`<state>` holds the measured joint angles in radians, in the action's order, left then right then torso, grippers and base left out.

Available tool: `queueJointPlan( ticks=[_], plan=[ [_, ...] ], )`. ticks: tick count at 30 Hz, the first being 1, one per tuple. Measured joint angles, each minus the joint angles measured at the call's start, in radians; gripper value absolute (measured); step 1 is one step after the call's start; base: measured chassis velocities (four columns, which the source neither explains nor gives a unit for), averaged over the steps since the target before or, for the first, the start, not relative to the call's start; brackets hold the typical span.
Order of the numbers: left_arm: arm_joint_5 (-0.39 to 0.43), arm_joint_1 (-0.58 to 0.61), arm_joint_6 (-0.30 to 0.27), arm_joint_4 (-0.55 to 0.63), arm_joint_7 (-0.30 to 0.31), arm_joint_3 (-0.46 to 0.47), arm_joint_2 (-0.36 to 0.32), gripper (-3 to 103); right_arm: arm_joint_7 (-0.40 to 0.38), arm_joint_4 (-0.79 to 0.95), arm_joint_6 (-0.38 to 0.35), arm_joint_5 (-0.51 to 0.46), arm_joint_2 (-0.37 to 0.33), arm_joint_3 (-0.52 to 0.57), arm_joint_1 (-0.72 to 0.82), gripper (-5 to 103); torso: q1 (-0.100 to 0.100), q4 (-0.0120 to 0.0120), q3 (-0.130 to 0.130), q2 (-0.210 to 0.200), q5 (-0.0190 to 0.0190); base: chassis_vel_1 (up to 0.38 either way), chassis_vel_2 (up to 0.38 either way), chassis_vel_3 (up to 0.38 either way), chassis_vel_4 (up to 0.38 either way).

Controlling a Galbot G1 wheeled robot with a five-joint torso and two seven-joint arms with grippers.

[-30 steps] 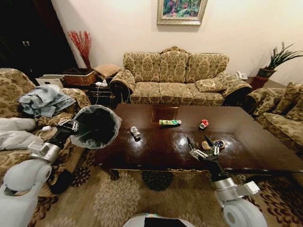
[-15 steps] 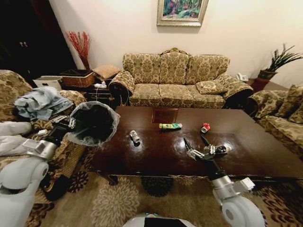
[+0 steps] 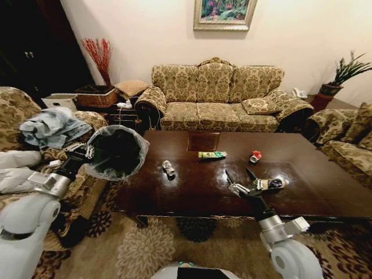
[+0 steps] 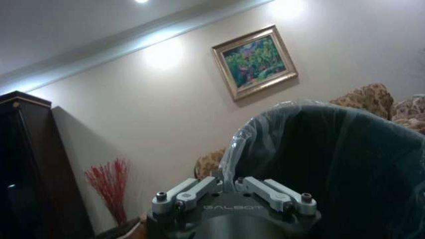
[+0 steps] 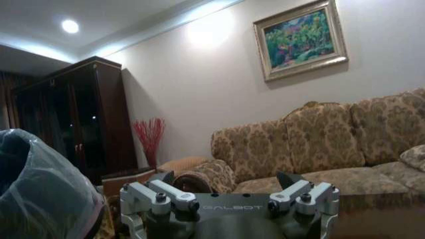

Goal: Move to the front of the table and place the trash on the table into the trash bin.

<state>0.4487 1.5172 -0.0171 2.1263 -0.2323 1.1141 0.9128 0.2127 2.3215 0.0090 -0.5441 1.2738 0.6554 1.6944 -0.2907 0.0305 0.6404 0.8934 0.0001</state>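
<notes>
Warm ceiling spots (image 5: pixel 69 26) lit the room dimly, glare pooled on the glossy table (image 3: pixel 192 186), the far left corner sat dark, and the head view bowed at its edges.

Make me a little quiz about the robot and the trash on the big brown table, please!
1. True or false: the left gripper holds the trash bin up beside the table.
2. How many pieces of trash lie on the table?
3. Which piece is nearest the right gripper? A) silver can B) green-yellow wrapper C) tan bottle

Key:
1. True: its fingers are shut on the bin's rim, at the table's left end.
2. Four: silver can, green-yellow wrapper, red can, tan bottle.
3. C: the open fingers sit just left of the bottle.
</notes>
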Motion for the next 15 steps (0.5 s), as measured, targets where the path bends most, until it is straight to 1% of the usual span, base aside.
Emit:
queueJointPlan(
  ticks=[2,5,6,7,8,10,11,13,14,15],
  plan=[
    [0.001,0.000,0.000,-0.002,0.000,-0.001,0.000,3,-0.030,-0.003,-0.021,-0.011,-0.004,-0.004,-0.005,100,0.000,0.0001,0.000,0.000,-0.0003,0.226,0.237,-0.209,-0.263],
    [0.002,-0.001,0.000,-0.004,0.000,-0.004,0.000,3,-0.051,-0.016,-0.042,-0.024,-0.009,-0.015,-0.021,100,0.000,0.0001,0.000,0.000,-0.0006,0.239,0.256,-0.198,-0.216],
    [0.009,-0.004,-0.001,-0.006,0.001,-0.011,-0.002,3,-0.073,-0.070,-0.072,-0.032,-0.037,-0.045,-0.076,100,0.000,0.0003,0.000,0.000,-0.0011,0.178,0.087,-0.127,-0.108],
    [0.009,-0.004,-0.001,-0.006,0.001,-0.011,-0.002,3,-0.073,-0.070,-0.072,-0.032,-0.037,-0.045,-0.076,100,0.000,0.0003,0.000,0.000,-0.0011,0.178,0.087,-0.127,-0.108],
    [0.012,-0.007,-0.005,-0.006,0.004,-0.014,0.001,3,-0.080,-0.104,-0.081,-0.028,-0.049,-0.062,-0.111,100,0.000,0.0003,0.000,0.000,-0.0013,0.117,0.087,-0.127,-0.078],
    [0.014,-0.011,-0.012,0.003,0.009,-0.021,0.008,3,-0.104,-0.180,-0.098,-0.012,-0.065,-0.113,-0.193,100,0.000,0.0006,0.000,0.000,-0.0009,0.022,0.016,-0.028,-0.039],
    [0.014,-0.011,-0.012,0.003,0.009,-0.021,0.008,3,-0.104,-0.180,-0.098,-0.012,-0.065,-0.113,-0.193,100,0.000,0.0006,0.000,0.000,-0.0009,0.000,0.000,0.000,0.000],
    [0.021,0.006,-0.018,0.018,0.015,-0.031,0.004,3,-0.134,-0.267,-0.123,-0.006,-0.066,-0.187,-0.283,100,0.000,0.0005,0.000,0.000,0.0011,-0.027,-0.012,0.020,0.011],
    [0.021,0.006,-0.018,0.018,0.015,-0.031,0.004,3,-0.134,-0.267,-0.123,-0.006,-0.066,-0.187,-0.283,100,0.000,0.0005,0.000,0.000,0.0011,-0.053,-0.024,0.039,0.021],
    [0.025,0.014,-0.023,0.023,0.016,-0.034,-0.002,3,-0.139,-0.301,-0.124,0.005,-0.063,-0.213,-0.311,100,0.000,0.0003,0.000,0.000,0.0013,-0.053,-0.024,0.031,0.015]
  ],
)
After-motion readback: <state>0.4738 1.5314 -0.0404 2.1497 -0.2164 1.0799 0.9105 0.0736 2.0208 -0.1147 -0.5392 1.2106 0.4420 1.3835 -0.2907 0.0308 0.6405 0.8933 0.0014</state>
